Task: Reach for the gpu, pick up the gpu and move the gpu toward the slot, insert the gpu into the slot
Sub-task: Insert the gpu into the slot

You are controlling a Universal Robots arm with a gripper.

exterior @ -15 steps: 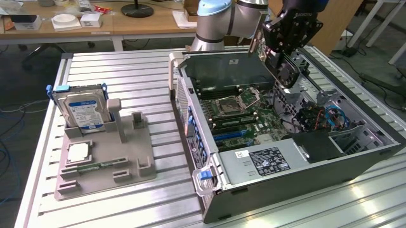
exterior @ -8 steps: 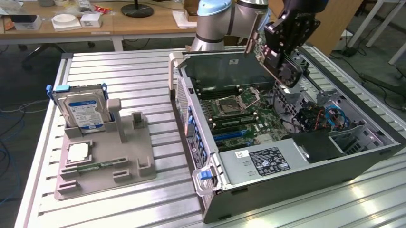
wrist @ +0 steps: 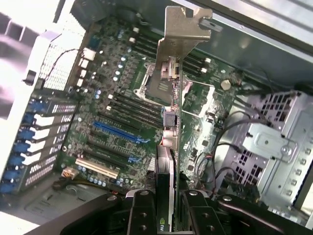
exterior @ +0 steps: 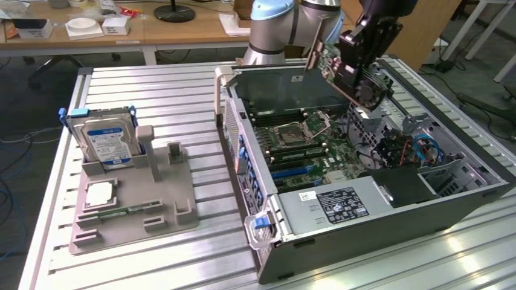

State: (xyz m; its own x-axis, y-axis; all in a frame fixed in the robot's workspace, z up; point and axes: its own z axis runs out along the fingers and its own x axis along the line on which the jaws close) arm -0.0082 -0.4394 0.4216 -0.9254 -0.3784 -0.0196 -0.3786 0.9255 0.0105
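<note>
Silver-grey tubular metal arm (exterior: 270, 45) with fat cylindrical joints, closed off by pale blue round plastic joint caps (exterior: 274, 9). Wrist end carries a black boxy metal gripper (wrist: 165, 210). It has two flat matte-black finger blocks (wrist: 149, 220), each with a row of recessed round screw heads (wrist: 142, 213), and dark curved linkage bars (wrist: 78, 215) on both sides.

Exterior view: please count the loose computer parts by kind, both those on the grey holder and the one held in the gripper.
Hard drive: 1
Processor chip: 1
Memory stick: 1
Gpu, held: 1
Total: 4
</note>
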